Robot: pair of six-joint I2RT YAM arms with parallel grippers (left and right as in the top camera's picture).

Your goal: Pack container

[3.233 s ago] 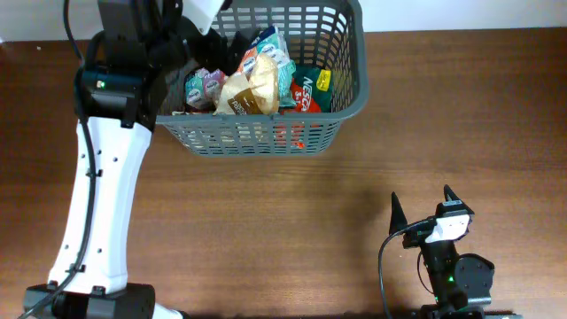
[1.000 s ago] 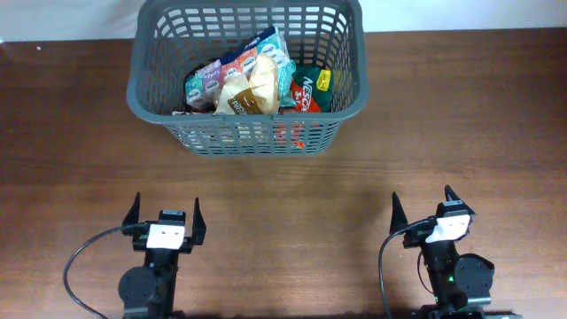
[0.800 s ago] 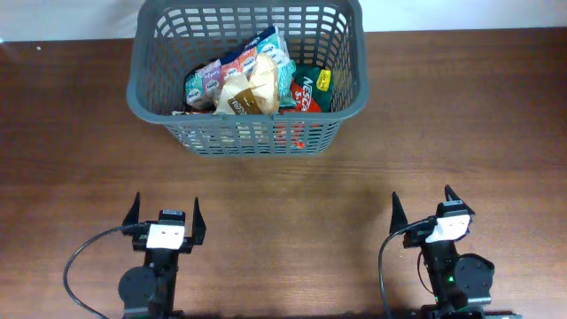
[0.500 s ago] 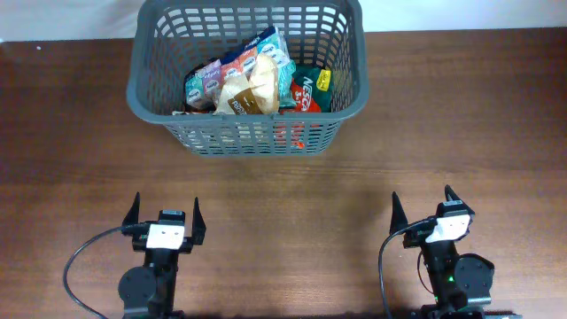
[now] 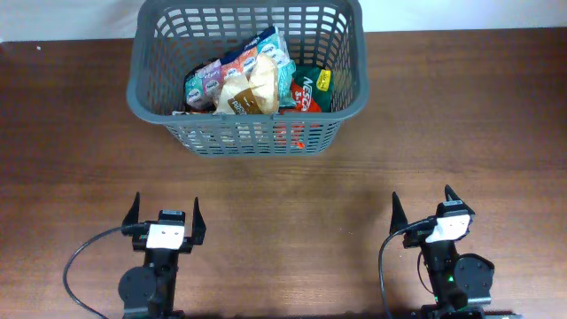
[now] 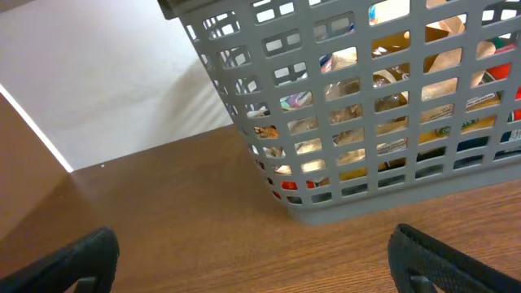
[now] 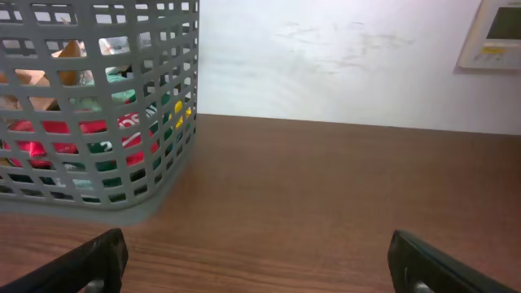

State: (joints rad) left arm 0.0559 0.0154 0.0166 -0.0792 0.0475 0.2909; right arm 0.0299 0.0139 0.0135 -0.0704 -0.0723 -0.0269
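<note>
The grey lattice basket (image 5: 341, 97) stands at the far middle of the wooden table, holding several snack packets (image 5: 252, 75) piled inside. It also shows in the left wrist view (image 6: 342, 207) and in the right wrist view (image 7: 175, 175). My left gripper (image 5: 165, 213) sits near the front left edge, open and empty, its fingertips wide apart in the left wrist view (image 6: 260, 260). My right gripper (image 5: 423, 204) sits near the front right edge, open and empty, as the right wrist view (image 7: 260, 260) shows.
Bare brown tabletop (image 5: 283, 195) lies between the basket and both grippers. A white wall (image 7: 342, 57) stands behind the table, with a wall panel (image 7: 492, 32) at the upper right.
The left arm, which reached over the basket 3.2 s ago, has drawn back to the front left edge. Nothing has moved in the last second.
</note>
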